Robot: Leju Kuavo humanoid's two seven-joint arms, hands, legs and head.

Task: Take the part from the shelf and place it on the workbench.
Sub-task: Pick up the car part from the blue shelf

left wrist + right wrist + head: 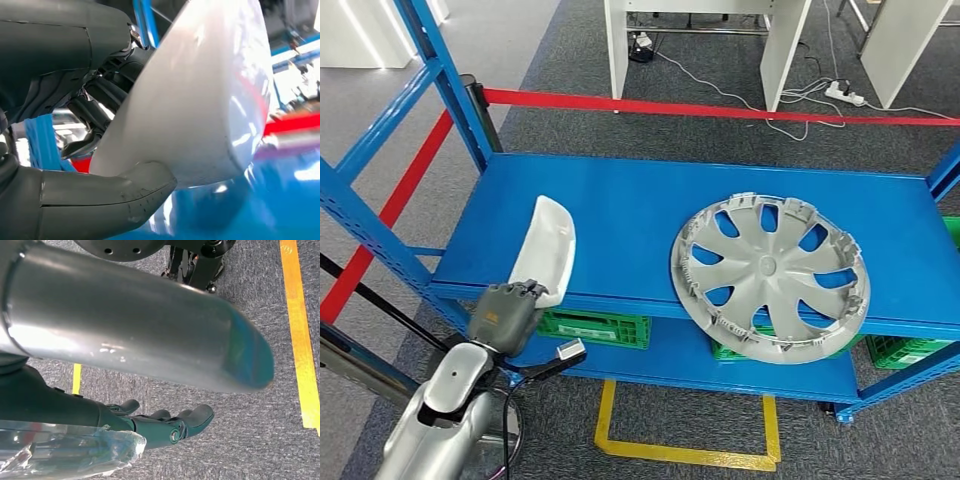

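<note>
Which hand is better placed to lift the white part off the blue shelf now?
Left. The left hand already grips the white part at the shelf edge; the right hand hangs over the floor.

part [546,247] on shelf [637,215] at left front edge | wheel cover [770,275] right, overhanging front | crates [595,328] below

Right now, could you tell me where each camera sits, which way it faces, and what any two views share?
Head view: high on the body, facing forward and down at the blue shelf, the hubcap and the left hand gripping the white part.
Left wrist view: behind the left hand, looking along its fingers at the white part.
Right wrist view: on the hanging arm, facing the carpet; right hand empty.
Shared: head and left wrist views show the held part.
</note>
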